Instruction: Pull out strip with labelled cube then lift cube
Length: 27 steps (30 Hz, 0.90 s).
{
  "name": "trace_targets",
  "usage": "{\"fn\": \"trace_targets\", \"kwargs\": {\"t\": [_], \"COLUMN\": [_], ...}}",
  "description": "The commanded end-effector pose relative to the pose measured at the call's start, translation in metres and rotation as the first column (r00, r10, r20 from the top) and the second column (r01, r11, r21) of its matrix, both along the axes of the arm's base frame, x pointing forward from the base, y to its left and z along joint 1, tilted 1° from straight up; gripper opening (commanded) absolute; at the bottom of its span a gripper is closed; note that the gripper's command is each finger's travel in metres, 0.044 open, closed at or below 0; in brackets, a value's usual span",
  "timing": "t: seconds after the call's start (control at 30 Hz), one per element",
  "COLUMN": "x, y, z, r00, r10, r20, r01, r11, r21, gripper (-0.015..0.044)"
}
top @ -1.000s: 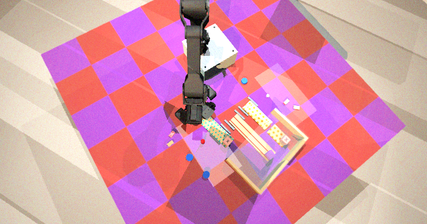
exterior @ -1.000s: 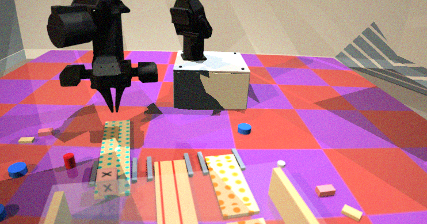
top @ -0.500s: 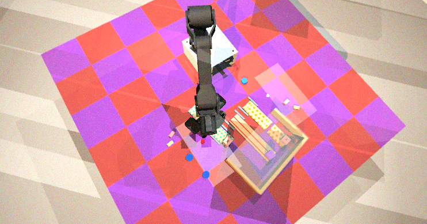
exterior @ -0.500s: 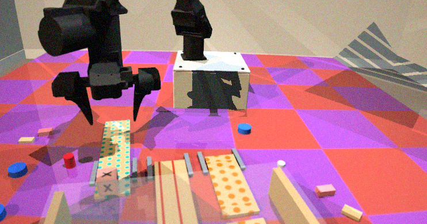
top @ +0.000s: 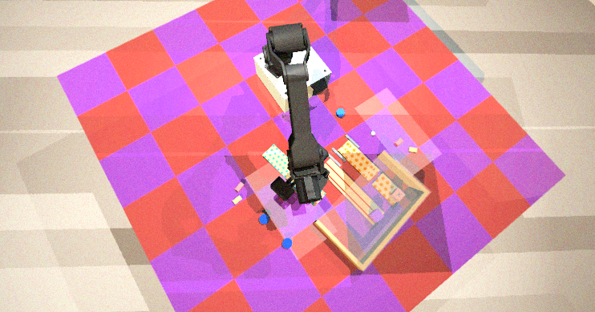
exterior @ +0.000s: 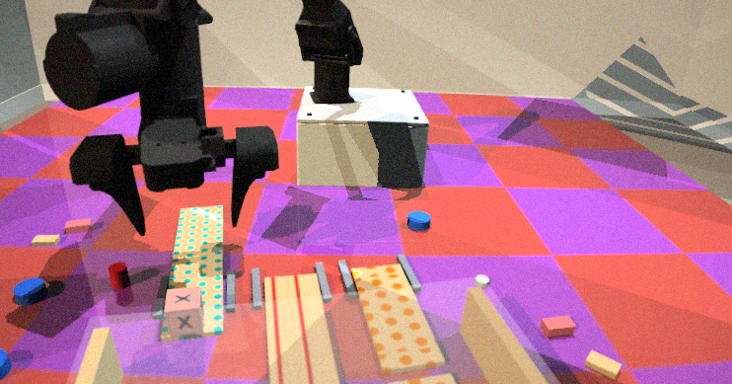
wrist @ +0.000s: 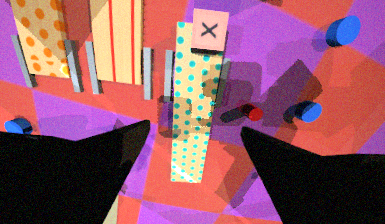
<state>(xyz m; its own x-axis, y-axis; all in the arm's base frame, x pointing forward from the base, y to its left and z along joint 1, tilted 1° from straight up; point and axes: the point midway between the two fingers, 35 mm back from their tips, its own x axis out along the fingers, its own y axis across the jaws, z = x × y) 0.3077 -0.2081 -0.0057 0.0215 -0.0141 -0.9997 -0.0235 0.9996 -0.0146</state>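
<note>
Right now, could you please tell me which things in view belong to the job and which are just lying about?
Job:
- teal-dotted strip
- pink cube marked X on it
- open tool, holding nothing

Lying about:
- red-striped strip
- orange-dotted strip
- blue discs
- red cylinder
- small blocks

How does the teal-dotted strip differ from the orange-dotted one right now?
The teal-dotted strip carries the pink cube marked X; a cube also shows on the far piece of the orange-dotted strip. The teal one is about as wide as the orange one and reaches out past its grey guide bars toward the open, empty hand; the orange one's near end stops level with its bars. Both lie flat on the checkered floor and share a tan ground.
</note>
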Motion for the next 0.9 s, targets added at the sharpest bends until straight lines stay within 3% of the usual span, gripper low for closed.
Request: {"fn": "trace_targets", "kwargs": {"t": [0.0, 0.67, 0.87], "x": [0.015, 0.085, 0.086], "y": [0.0, -0.001, -0.001], "z": [0.003, 0.015, 0.008], "r00": [1.0, 1.0, 1.0], "r10": [-0.001, -0.001, -0.001], "r20": [0.001, 0.008, 0.008], "r01": [0.001, 0.001, 0.001], "r11": [1.0, 1.0, 1.0], "r21": [-0.001, -0.001, -0.001], "gripper": [0.044, 0.044, 0.0282]}}
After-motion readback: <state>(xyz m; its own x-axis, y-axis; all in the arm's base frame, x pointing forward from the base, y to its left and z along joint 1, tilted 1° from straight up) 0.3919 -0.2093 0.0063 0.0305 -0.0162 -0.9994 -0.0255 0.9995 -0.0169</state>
